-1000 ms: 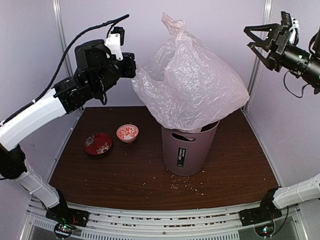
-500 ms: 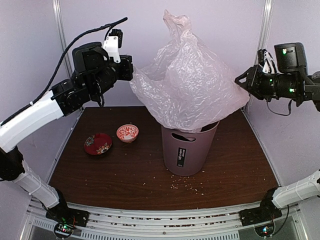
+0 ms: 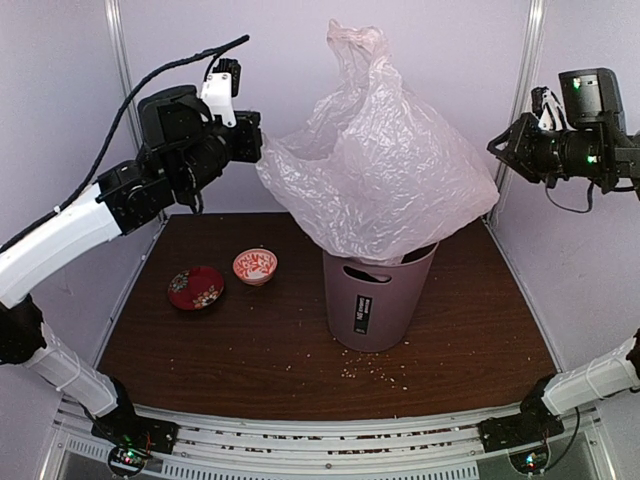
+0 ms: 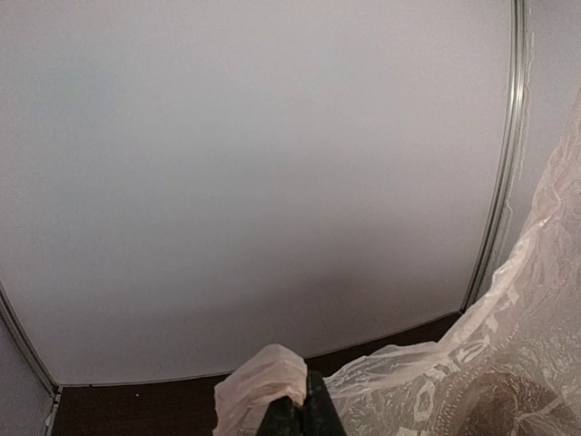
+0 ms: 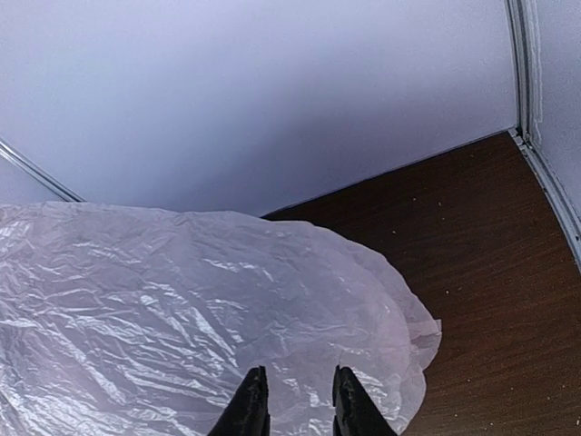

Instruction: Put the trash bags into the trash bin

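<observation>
While my left gripper (image 3: 256,142) is pinched tight on a bunched corner of the bag (image 3: 380,170), I hold that corner high on the left, well above the table (image 3: 480,330). From my left wrist I see both fingers (image 4: 283,420) pressed together with a wad of plastic squeezed at their tips, and the sheet runs off to the right.

My right gripper (image 3: 498,150) hangs in the air to the right of the bag, near its right-hand bulge but apart from it in the top view. From my right wrist its tips stand a little apart with a narrow gap between them and nothing clamped. Crinkled plastic shows beyond the gap.

Most of the bag billows above the bin (image 3: 375,300), rising to a peak at the back. Only its lower end is tucked into the bin's mouth, draped over the rim. The bin stands upright near the middle of the table, its black label facing me.

Left of the bin, well apart from it, sit a dark red bowl (image 3: 196,287) and a paler bowl (image 3: 255,266) just beside it. Crumbs (image 3: 375,372) lie scattered in front of the bin.
</observation>
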`<act>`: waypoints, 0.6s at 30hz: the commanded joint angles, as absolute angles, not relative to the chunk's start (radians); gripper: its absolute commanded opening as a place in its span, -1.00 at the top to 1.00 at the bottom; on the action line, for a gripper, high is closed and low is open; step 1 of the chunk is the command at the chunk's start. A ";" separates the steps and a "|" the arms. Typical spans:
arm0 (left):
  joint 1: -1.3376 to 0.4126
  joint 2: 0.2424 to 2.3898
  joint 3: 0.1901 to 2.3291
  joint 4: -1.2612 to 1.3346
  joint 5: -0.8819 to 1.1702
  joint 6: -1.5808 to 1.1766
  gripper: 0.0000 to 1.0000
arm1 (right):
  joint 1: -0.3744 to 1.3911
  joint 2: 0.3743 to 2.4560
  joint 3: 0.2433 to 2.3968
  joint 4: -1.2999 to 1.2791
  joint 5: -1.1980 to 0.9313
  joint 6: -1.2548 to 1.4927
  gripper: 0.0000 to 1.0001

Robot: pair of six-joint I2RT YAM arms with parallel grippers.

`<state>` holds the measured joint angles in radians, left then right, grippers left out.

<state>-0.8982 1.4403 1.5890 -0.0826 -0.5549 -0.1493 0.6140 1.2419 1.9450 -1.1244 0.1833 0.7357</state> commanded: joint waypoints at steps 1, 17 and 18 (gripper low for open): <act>-0.891 1.385 1.572 -0.041 -0.533 -0.151 1.00 | 0.577 1.252 1.898 -1.203 0.185 0.721 0.53; -0.892 1.336 1.522 -0.034 -0.497 -0.205 1.00 | 0.555 1.297 1.720 -1.012 -0.091 0.701 0.67; -0.892 1.335 1.522 -0.031 -0.492 -0.206 1.00 | 0.556 1.309 1.723 -0.998 -0.110 0.702 0.67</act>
